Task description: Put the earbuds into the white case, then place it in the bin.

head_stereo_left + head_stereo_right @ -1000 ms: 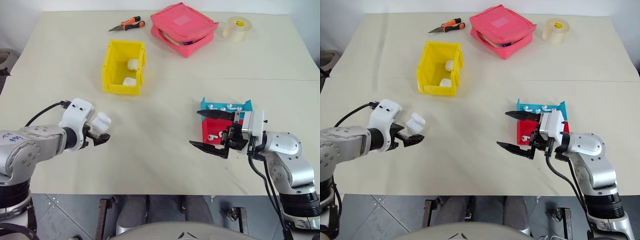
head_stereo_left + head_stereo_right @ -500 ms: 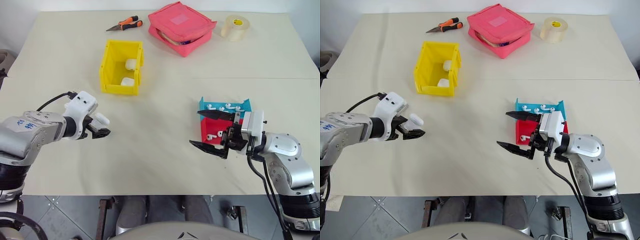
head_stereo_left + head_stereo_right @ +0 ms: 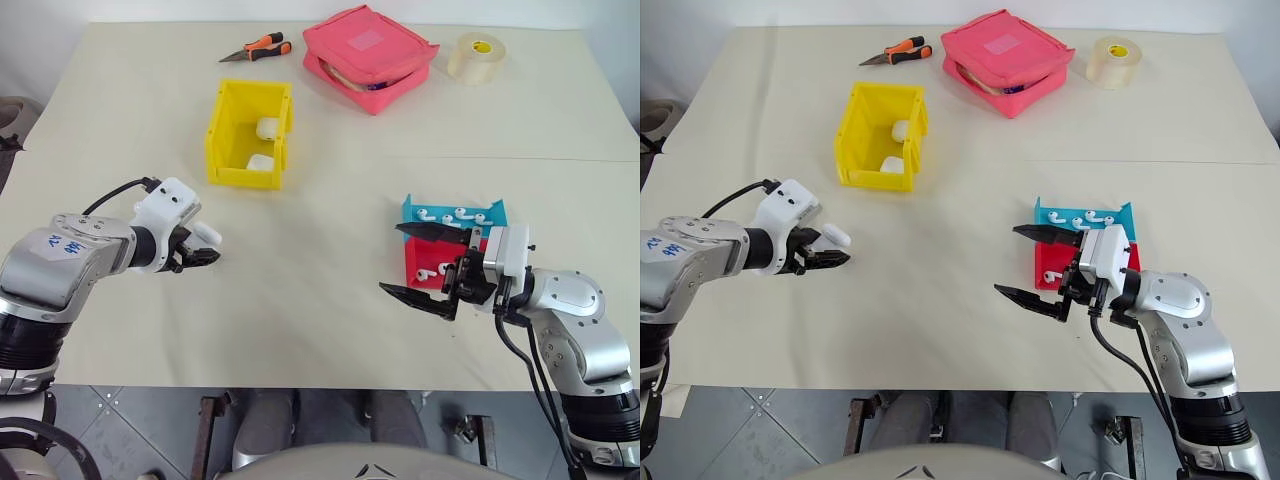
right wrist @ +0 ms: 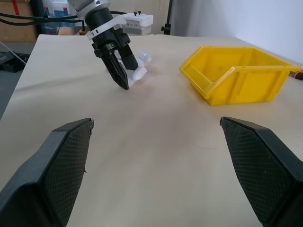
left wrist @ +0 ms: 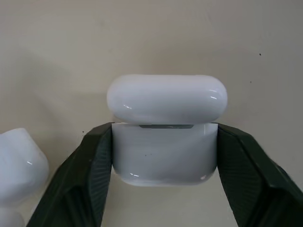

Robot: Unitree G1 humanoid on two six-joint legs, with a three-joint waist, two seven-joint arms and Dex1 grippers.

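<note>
My left gripper [image 3: 204, 250] is shut on the white case [image 5: 164, 153], which hangs just above the table at the left. Its black fingers [image 5: 90, 165] press the case's two sides, and the lid [image 5: 166, 98] sits on top with a thin gap under it. The yellow bin [image 3: 243, 179] stands further back on the table, with two white cases [image 3: 262, 161] inside. The earbuds [image 3: 441, 214] lie in a blue tray [image 3: 492, 211] and a red tray [image 3: 412, 262] at the right. My right gripper [image 3: 389, 258] hovers open beside those trays, pointing left, with nothing between its fingers.
At the back of the table lie orange-handled pliers [image 3: 256, 47], a pink zip pouch [image 3: 370, 55] and a roll of tape [image 3: 475, 56]. Bare table stretches between the two grippers and in front of the bin.
My left hand has rolled and edged toward the bin with the case, and its fingers have stayed the same width apart on it. The right arm has kept still.
</note>
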